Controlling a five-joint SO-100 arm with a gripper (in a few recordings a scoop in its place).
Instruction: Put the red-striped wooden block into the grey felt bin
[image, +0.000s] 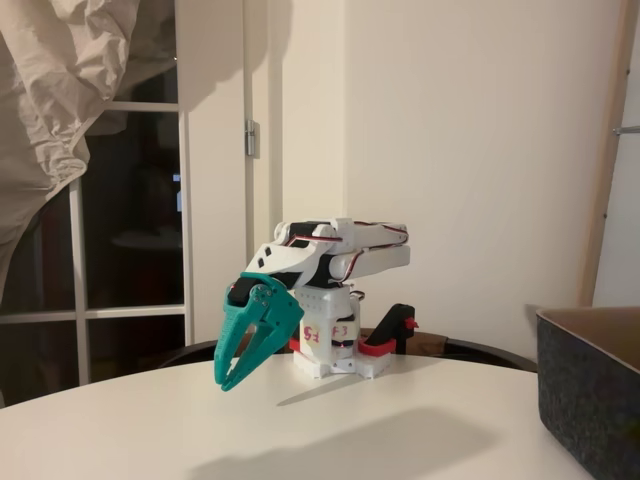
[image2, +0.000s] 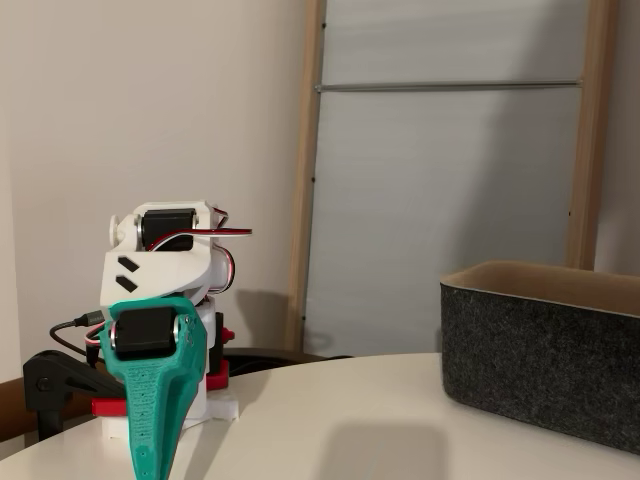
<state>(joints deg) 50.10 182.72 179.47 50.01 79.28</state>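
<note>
Nearest my cameras is one grey felt bin (image: 590, 395), dark-walled with a tan inside, standing on the white worktop (image: 300, 430) at the right edge in both fixed views (image2: 545, 350). Well apart from it to the left I see one teal gripper (image: 232, 378), folded down at the arm's base, tips well above the worktop. Its fingers are closed and hold nothing.
</note>
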